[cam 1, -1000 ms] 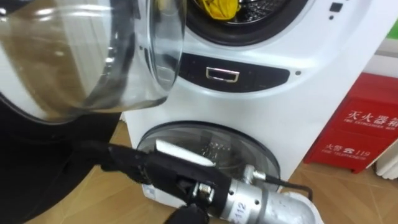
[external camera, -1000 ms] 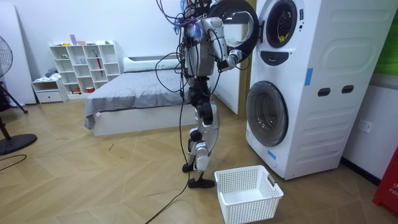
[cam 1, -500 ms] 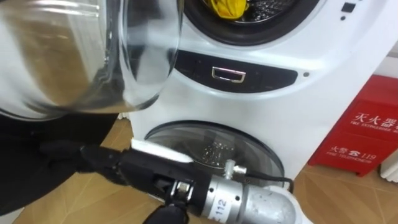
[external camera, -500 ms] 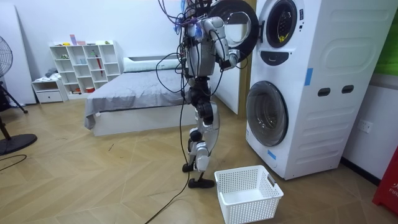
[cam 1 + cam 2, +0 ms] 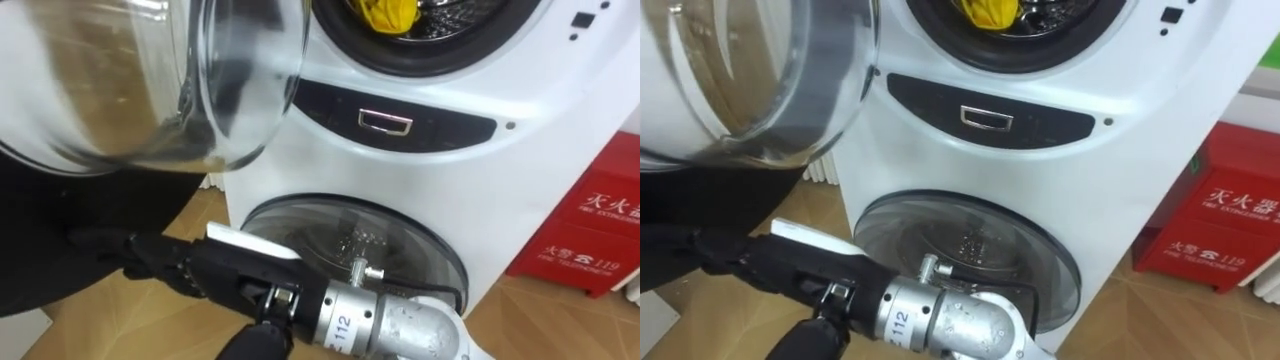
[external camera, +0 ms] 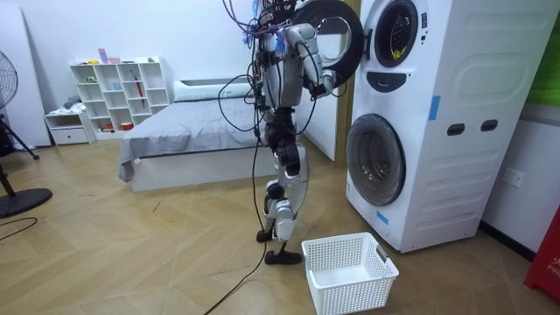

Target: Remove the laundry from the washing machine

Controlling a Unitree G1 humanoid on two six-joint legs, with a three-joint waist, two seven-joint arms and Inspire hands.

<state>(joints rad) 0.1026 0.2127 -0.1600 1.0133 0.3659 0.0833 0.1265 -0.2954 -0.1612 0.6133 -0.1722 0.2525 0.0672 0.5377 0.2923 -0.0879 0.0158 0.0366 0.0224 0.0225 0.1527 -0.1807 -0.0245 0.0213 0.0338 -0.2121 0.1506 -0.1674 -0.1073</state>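
Observation:
A yellow garment [image 5: 388, 12] lies in the drum of the upper washing machine [image 5: 440, 130], at the top edge of the eye views. Its round glass door [image 5: 150, 90] is swung open to my left, large and close in front of me. My right arm reaches in from the lower right, and my right hand [image 5: 150, 262] stretches left with fairly straight fingers, below the door's glass and against its dark rim. In the room view I stand upright facing the stacked machines, with the right hand [image 6: 325, 85] raised at the open door [image 6: 331, 35].
The lower machine's round door [image 5: 350, 240] is closed, right behind my forearm. A red box [image 5: 600, 230] stands on the floor at the right. A white laundry basket [image 6: 348, 271] sits on the wood floor by my feet. A bed [image 6: 175, 140] and a shelf [image 6: 118, 87] are behind me.
My right hand has slid further left under the open door. The whole picture has shifted a little to the right, so the camera has turned slightly left.

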